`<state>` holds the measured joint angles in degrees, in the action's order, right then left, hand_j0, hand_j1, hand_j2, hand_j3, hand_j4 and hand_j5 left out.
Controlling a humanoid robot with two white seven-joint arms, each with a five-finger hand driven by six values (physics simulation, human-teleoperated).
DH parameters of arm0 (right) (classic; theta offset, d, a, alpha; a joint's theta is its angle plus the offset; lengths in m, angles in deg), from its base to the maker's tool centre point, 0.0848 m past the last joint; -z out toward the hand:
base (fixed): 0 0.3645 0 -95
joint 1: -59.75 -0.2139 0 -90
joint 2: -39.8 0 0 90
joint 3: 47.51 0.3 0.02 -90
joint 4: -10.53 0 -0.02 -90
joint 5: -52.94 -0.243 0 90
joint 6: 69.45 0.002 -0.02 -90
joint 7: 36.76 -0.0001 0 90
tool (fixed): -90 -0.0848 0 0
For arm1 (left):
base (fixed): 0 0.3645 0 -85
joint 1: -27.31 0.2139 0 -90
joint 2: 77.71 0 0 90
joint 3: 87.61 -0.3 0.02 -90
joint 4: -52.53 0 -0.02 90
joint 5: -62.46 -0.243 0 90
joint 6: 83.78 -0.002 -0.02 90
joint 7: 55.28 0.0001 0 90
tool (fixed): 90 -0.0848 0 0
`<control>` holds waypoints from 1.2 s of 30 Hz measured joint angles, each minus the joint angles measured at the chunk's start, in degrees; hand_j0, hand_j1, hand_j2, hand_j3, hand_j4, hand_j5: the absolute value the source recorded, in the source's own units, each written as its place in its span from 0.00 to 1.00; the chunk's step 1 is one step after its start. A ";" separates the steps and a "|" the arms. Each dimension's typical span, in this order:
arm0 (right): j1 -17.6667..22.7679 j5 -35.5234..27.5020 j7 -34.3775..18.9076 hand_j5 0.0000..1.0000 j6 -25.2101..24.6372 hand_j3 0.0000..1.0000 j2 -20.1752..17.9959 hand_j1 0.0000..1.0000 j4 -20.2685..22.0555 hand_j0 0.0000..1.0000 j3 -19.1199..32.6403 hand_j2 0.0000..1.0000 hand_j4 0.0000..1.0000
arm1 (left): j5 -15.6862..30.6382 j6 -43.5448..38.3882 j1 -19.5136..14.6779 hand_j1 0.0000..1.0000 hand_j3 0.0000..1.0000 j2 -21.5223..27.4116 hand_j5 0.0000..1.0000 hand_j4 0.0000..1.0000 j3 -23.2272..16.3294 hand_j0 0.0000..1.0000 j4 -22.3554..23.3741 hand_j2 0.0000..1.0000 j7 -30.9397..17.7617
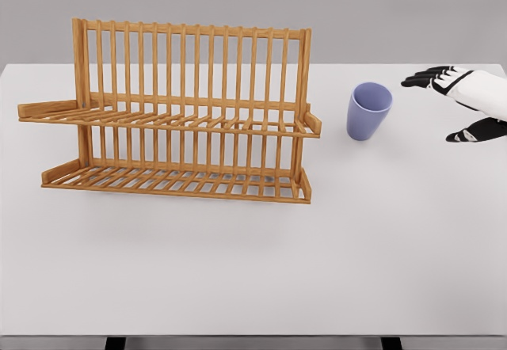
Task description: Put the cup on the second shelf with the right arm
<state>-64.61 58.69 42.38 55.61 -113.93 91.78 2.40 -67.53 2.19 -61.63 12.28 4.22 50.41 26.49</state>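
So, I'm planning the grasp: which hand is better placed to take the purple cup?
The right hand. It hovers open just right of the upright purple plastic cup, fingers pointing toward it, nothing between them. The left arm is out of view, beyond the wooden two-tier rack.

The cup (pixel 369 110) is showing a soft lavender blue, plain all over, a shade darker inside. The rack (pixel 170 112) is glowing warm honey-orange wood, its slats making a pattern of even stripes across both shelves and the back. The table (pixel 253 271) is lying pale white-grey, unmarked. The right hand (pixel 459 100) is wearing white with black fingers (pixel 420 79). The wall (pixel 253 1) behind is staying flat grey.
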 measured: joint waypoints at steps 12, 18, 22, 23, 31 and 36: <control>1.05 -7.00 -3.90 1.00 0.00 1.00 2.06 1.00 -4.52 1.00 2.92 1.00 1.00 | 0.00 0.00 0.00 1.00 1.00 0.00 1.00 1.00 0.00 1.00 0.00 1.00 0.04; 1.05 -15.33 -9.35 1.00 0.04 1.00 7.20 1.00 -7.50 1.00 3.26 1.00 1.00 | 0.00 0.00 0.00 1.00 1.00 0.00 1.00 1.00 -0.01 1.00 0.00 1.00 0.03; 1.14 -23.30 -12.14 1.00 0.05 1.00 8.89 1.00 -9.60 1.00 3.62 1.00 1.00 | 0.00 0.00 0.00 1.00 1.00 0.00 1.00 1.00 0.01 1.00 0.00 1.00 0.02; 1.23 -24.40 -12.45 1.00 0.05 1.00 9.18 1.00 -10.22 1.00 4.04 1.00 1.00 | 0.00 0.00 0.00 1.00 1.00 0.00 1.00 1.00 0.01 1.00 0.00 1.00 0.01; 1.58 -27.28 -13.19 1.00 0.04 1.00 16.14 1.00 -19.29 1.00 6.82 1.00 1.00 | 0.00 0.00 0.00 1.00 1.00 0.00 1.00 1.00 -0.01 1.00 0.00 1.00 0.01; 2.02 -27.49 -15.15 1.00 -0.04 1.00 20.14 1.00 -23.07 1.00 9.20 1.00 1.00 | 0.00 0.00 0.00 1.00 1.00 0.00 1.00 1.00 0.00 1.00 0.00 1.00 0.01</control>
<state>-62.59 31.20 27.23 55.57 -93.80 68.71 11.60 -67.53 2.19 -61.63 12.28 4.23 50.41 26.50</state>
